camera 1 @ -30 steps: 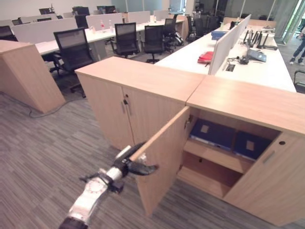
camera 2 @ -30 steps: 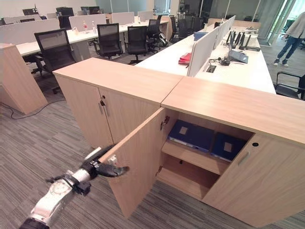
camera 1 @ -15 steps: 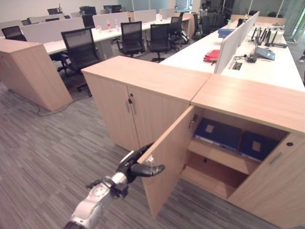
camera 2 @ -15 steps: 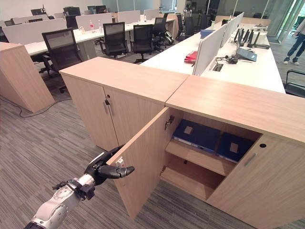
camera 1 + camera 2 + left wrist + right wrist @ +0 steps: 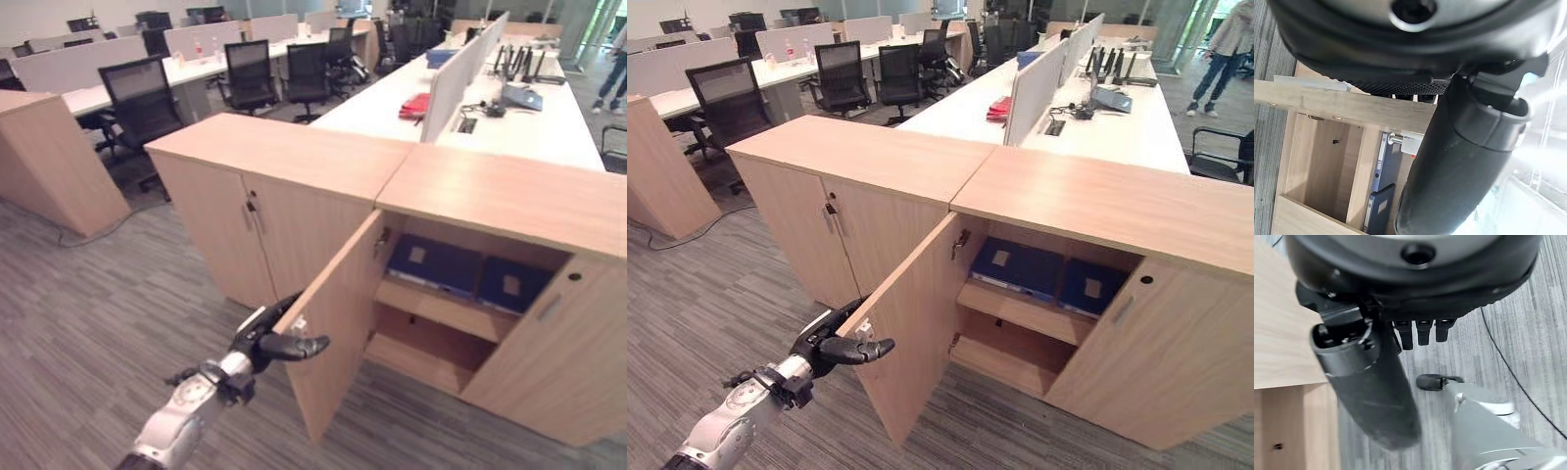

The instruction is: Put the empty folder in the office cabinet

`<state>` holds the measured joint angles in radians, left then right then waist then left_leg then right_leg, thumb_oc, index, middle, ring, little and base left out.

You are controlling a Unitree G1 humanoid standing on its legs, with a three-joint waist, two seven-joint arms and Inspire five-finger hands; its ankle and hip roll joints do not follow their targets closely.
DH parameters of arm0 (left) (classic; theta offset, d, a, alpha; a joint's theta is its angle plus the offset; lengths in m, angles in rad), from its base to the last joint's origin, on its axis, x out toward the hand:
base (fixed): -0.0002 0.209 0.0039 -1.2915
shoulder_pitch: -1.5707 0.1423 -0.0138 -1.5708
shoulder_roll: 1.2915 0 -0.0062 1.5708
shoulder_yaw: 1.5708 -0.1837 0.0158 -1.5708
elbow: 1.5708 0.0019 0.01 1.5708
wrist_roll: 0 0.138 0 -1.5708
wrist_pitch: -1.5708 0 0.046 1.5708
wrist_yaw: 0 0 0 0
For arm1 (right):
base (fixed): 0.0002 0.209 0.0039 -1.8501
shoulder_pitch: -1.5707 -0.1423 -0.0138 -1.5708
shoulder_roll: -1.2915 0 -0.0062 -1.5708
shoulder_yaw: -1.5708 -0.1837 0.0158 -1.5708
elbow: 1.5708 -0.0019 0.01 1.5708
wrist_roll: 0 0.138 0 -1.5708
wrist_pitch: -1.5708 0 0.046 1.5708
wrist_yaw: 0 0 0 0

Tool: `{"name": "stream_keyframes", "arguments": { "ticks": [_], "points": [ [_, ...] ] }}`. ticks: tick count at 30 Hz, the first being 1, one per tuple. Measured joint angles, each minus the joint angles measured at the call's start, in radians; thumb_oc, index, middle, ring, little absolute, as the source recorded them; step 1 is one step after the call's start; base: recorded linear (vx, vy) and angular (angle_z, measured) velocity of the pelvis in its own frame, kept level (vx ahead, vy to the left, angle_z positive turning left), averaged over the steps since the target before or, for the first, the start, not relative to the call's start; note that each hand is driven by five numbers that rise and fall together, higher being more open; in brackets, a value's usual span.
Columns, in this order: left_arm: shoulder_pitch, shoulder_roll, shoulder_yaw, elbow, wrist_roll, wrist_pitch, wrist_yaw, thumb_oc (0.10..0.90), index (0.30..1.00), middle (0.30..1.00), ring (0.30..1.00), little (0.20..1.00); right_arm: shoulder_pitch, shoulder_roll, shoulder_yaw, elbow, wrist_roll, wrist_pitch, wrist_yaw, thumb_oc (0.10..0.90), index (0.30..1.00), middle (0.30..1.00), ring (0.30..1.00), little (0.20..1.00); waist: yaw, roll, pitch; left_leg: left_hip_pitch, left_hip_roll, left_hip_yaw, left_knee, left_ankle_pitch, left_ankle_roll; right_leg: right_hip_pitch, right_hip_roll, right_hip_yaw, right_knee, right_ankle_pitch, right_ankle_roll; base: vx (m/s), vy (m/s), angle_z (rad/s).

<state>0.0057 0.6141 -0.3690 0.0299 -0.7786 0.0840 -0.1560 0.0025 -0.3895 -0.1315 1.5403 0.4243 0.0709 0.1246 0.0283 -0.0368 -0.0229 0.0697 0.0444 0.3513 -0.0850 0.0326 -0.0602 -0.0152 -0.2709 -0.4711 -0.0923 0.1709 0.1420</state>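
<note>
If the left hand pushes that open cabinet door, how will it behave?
The cabinet door is a rigid wooden panel, so it should swing on its hinges without flexing. The left hand is open at its free edge, so a light push probably suffices.

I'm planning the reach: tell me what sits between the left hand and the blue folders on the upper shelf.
In the right eye view, the open cabinet door stands between them: the left hand is at its outer edge, and the blue folders lie inside on the upper shelf.
</note>
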Motion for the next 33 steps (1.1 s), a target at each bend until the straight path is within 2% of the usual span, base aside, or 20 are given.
{"name": "stream_keyframes", "arguments": {
  "ticks": [5,8,10,11,12,13,14,15,16,17,18,19,20,21,24,25,27,29,33],
  "points": [
    [-0.051,-0.002,-0.045,-0.001,0.0,0.007,0.044,0.8,0.9,0.9,0.9,0.9,0.036,0.016,0.026,0.011,0.009,-0.002,0.002,0.8,0.9,0.9,0.9,0.9,-0.003,-0.01,0.004,-0.02,-0.004,0.01,0.001,0.011,0.004,-0.018,-0.002,0.024,0.0,-0.002,0.002,-0.01,-0.035,0.1],
    [-0.12,-0.016,-0.111,-0.001,0.0,0.022,0.111,0.8,0.9,0.9,0.9,0.9,0.073,0.056,0.087,0.006,0.012,-0.011,0.002,0.8,0.9,0.9,0.9,0.9,-0.008,-0.017,0.007,-0.05,-0.005,0.039,0.003,0.02,-0.001,-0.045,-0.008,0.054,0.0,-0.032,0.037,-0.02,-0.014,0.12],
    [-0.157,-0.026,-0.135,-0.001,0.0,0.03,0.137,0.8,0.9,0.9,0.9,0.9,0.06,0.071,0.086,0.006,0.012,-0.013,0.008,0.8,0.9,0.9,0.9,0.9,-0.016,-0.012,0.013,-0.065,0.001,0.071,-0.002,0.028,-0.002,-0.051,-0.011,0.048,0.0,-0.051,0.061,-0.01,-0.011,0.12],
    [-0.173,-0.03,-0.145,-0.001,0.0,0.039,0.147,0.8,0.9,0.9,0.9,0.9,0.054,0.077,0.08,0.007,0.012,-0.008,0.011,0.8,0.9,0.9,0.9,0.9,-0.019,-0.003,0.015,-0.068,0.011,0.091,-0.002,0.034,0.003,-0.055,-0.009,0.046,0.026,-0.048,0.057,-0.01,-0.016,0.17],
    [-0.197,-0.038,-0.156,-0.001,0.0,0.056,0.162,0.8,0.9,0.9,0.9,0.9,0.056,0.093,0.093,0.008,0.012,-0.007,0.011,0.8,0.9,0.9,0.9,0.9,-0.025,-0.017,0.021,-0.071,0.014,0.114,-0.001,0.038,-0.002,-0.077,-0.014,0.048,0.078,-0.065,0.041,-0.01,-0.009,0.73],
    [-0.248,-0.044,-0.199,0.0,-0.001,0.077,0.19,0.8,0.9,0.9,0.9,0.9,0.069,0.122,0.113,0.004,0.012,-0.011,0.01,0.8,0.9,0.9,0.9,0.9,-0.059,-0.052,0.023,-0.1,-0.01,0.08,0.035,0.031,-0.02,-0.087,-0.052,0.056,0.093,-0.076,0.028,-0.01,-0.009,0.86],
    [-0.268,-0.051,-0.206,0.0,-0.001,0.077,0.195,0.8,0.9,0.9,0.9,0.9,0.058,0.12,0.117,0.006,0.013,-0.011,0.009,0.8,0.9,0.9,0.9,0.9,-0.071,-0.054,0.039,-0.131,-0.014,0.043,0.107,0.012,-0.002,-0.087,-0.061,0.059,0.096,-0.076,0.028,-0.01,-0.005,0.62],
    [-0.277,-0.056,-0.21,-0.001,-0.001,0.076,0.197,0.8,0.9,0.9,0.9,0.9,0.039,0.107,0.119,0.007,0.014,-0.01,0.008,0.8,0.9,0.9,0.9,0.9,-0.067,-0.042,0.045,-0.136,-0.014,0.031,0.134,-0.018,0.007,-0.094,-0.05,0.068,0.085,-0.075,0.031,-0.01,-0.001,-0.19],
    [-0.28,-0.057,-0.21,0.0,-0.001,0.075,0.198,0.8,0.9,0.9,0.9,0.9,0.026,0.103,0.122,0.005,0.017,-0.015,0.004,0.8,0.9,0.9,0.9,0.9,-0.062,-0.03,0.041,-0.131,-0.012,0.065,0.098,-0.019,0.02,-0.092,-0.042,0.079,0.056,-0.084,0.047,0.0,0.003,-0.53],
    [-0.289,-0.058,-0.213,-0.001,-0.004,0.078,0.199,0.8,0.9,0.9,0.9,0.9,0.011,0.102,0.115,0.001,0.021,-0.021,0.004,0.8,0.9,0.9,0.9,0.9,-0.052,-0.002,0.038,-0.117,0.002,0.11,0.067,-0.008,0.019,-0.094,-0.029,0.07,0.071,-0.083,0.035,0.0,0.005,-0.33],
    [-0.312,-0.057,-0.232,-0.001,-0.018,0.089,0.199,0.8,0.9,0.9,0.9,0.9,0.015,0.106,0.114,0.004,0.03,-0.018,-0.001,0.8,0.9,0.9,0.9,0.9,-0.057,-0.014,0.042,-0.105,0.017,0.159,0.037,0.011,-0.015,-0.112,-0.01,0.04,0.186,-0.119,0.002,0.0,0.0,0.0],
    [-0.319,-0.048,-0.237,-0.002,-0.051,0.09,0.195,0.8,0.9,0.9,0.9,0.9,0.03,0.121,0.114,0.008,0.03,-0.015,0.0,0.8,0.9,0.9,0.9,0.9,-0.064,-0.061,0.041,-0.118,-0.012,0.125,0.069,0.014,-0.016,-0.107,-0.032,0.051,0.173,-0.132,-0.017,0.0,0.002,0.34],
    [-0.322,-0.057,-0.246,-0.002,-0.087,0.089,0.191,0.8,0.9,0.9,0.9,0.9,0.033,0.126,0.118,0.006,0.031,-0.016,-0.001,0.8,0.9,0.9,0.9,0.9,-0.077,-0.066,0.046,-0.145,-0.015,0.08,0.122,-0.005,0.011,-0.107,-0.037,0.052,0.174,-0.106,-0.018,0.01,0.001,0.12],
    [-0.335,-0.074,-0.284,-0.006,-0.089,0.087,0.19,0.8,0.9,0.9,0.9,0.9,0.033,0.118,0.123,0.005,0.031,-0.021,-0.008,0.8,0.9,0.9,0.9,0.9,-0.076,-0.06,0.042,-0.138,-0.018,0.099,0.106,-0.017,0.026,-0.1,-0.027,0.06,0.144,-0.11,-0.006,0.01,0.002,-0.1],
    [-0.361,-0.088,-0.355,-0.013,-0.083,0.091,0.19,0.8,0.9,0.9,0.9,0.9,0.015,0.121,0.116,0.002,0.032,-0.014,-0.001,0.8,0.9,0.9,0.9,0.9,-0.077,-0.039,0.041,-0.065,-0.018,0.209,0.008,0.011,0.013,-0.062,-0.003,0.039,0.102,-0.111,0.006,0.01,0.01,-0.43],
    [-0.361,-0.087,-0.358,-0.013,-0.083,0.093,0.19,0.8,0.9,0.9,0.9,0.9,0.016,0.126,0.115,0.001,0.033,-0.011,0.002,0.8,0.9,0.9,0.9,0.9,-0.077,-0.041,0.039,-0.056,-0.024,0.222,0.003,0.01,0.014,-0.06,-0.002,0.042,0.104,-0.112,0.007,0.0,0.015,-0.42],
    [-0.369,-0.088,-0.374,-0.021,-0.085,0.094,0.187,0.8,0.9,0.9,0.9,0.9,0.023,0.128,0.115,-0.005,0.052,-0.016,0.001,0.8,0.9,0.9,0.9,0.9,-0.083,-0.037,0.039,-0.051,-0.036,0.222,0.004,0.005,0.015,-0.061,-0.005,0.052,0.104,-0.108,0.004,0.0,0.005,-0.07],
    [-0.392,-0.088,-0.384,-0.026,-0.111,0.114,0.138,0.8,0.9,0.9,0.9,0.9,0.028,0.129,0.108,-0.003,0.052,-0.016,0.001,0.8,0.9,0.9,0.9,0.9,-0.103,-0.037,0.038,-0.051,-0.041,0.214,0.006,0.004,0.015,-0.055,-0.006,0.053,0.09,-0.091,0.002,0.01,0.007,0.05],
    [-0.45,-0.111,-0.444,-0.066,-0.121,0.118,0.034,0.8,0.9,0.9,0.9,0.9,0.023,0.141,0.109,-0.006,0.063,-0.015,0.0,0.8,0.9,0.9,0.9,0.9,-0.138,-0.04,0.033,-0.037,-0.037,0.229,0.006,0.01,0.026,-0.044,0.013,0.068,0.055,-0.028,-0.019,0.0,0.002,-0.22]
  ]
}}
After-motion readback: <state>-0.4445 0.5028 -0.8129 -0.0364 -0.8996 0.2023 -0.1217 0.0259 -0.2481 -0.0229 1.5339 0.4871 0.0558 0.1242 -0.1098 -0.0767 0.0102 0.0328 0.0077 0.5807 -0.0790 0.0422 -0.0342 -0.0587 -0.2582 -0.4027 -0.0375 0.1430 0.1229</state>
